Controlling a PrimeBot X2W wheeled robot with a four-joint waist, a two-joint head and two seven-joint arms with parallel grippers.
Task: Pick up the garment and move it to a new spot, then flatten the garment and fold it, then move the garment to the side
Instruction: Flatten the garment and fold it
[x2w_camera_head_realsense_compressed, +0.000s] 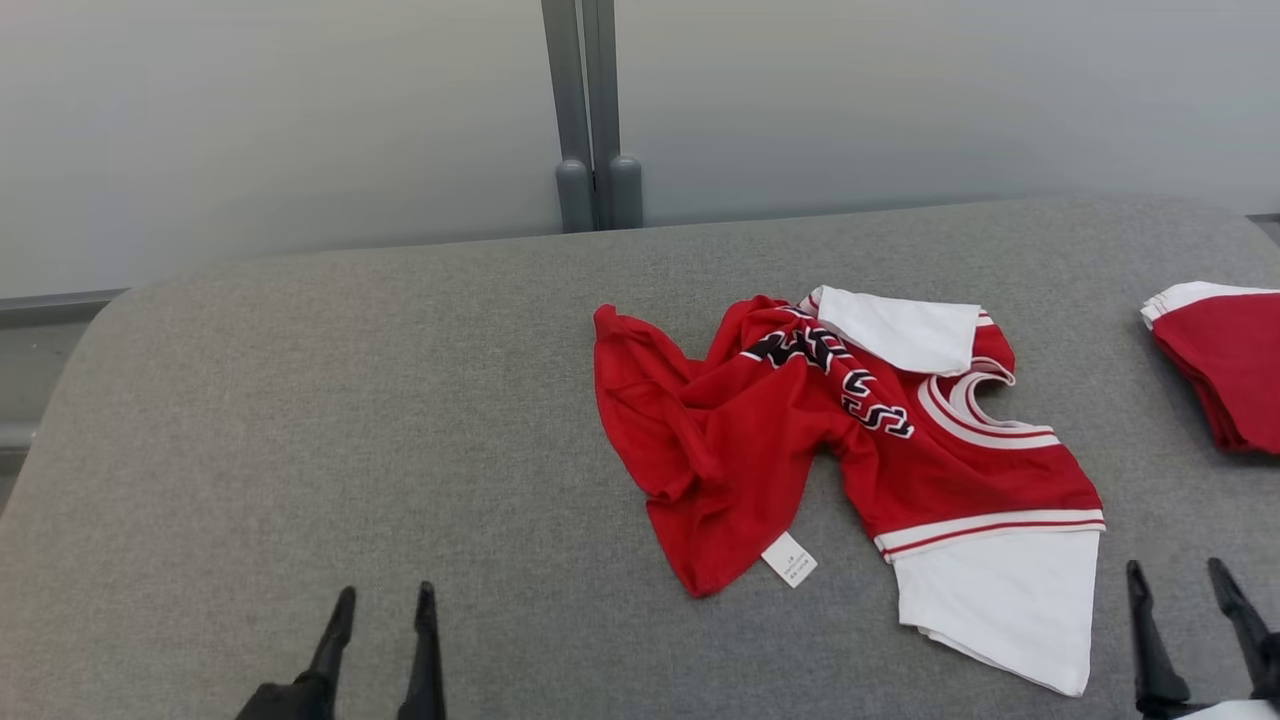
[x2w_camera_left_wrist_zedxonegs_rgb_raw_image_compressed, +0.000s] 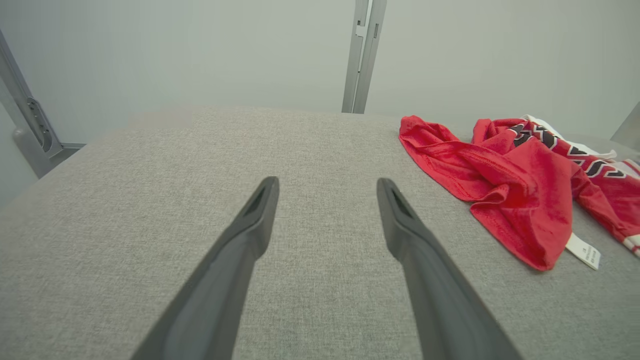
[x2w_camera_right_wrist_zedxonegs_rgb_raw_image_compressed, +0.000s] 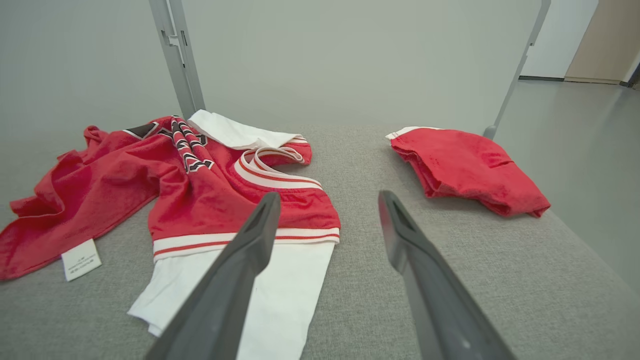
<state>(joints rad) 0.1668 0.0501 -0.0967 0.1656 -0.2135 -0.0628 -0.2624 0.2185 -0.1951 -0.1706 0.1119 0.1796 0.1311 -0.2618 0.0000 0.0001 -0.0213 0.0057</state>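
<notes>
Crumpled red-and-white garment (x2w_camera_head_realsense_compressed: 800, 440) is noted lying right of centre on the grey padded table (x2w_camera_head_realsense_compressed: 300, 420). Black, white-edged lettering (x2w_camera_head_realsense_compressed: 850, 385) across the chest is broken up by folds and cannot be read. Print on the white label (x2w_camera_head_realsense_compressed: 789, 559) at the hem is too small to read. A folded red garment (x2w_camera_head_realsense_compressed: 1225, 350) is cut off at the right edge. Left gripper (x2w_camera_head_realsense_compressed: 386, 592) and right gripper (x2w_camera_head_realsense_compressed: 1174, 566) are held with fingers spread, nothing grasped.

A crumpled red-and-white garment (x2w_camera_head_realsense_compressed: 850, 440) lies unfolded on the grey table (x2w_camera_head_realsense_compressed: 350, 420).
</notes>
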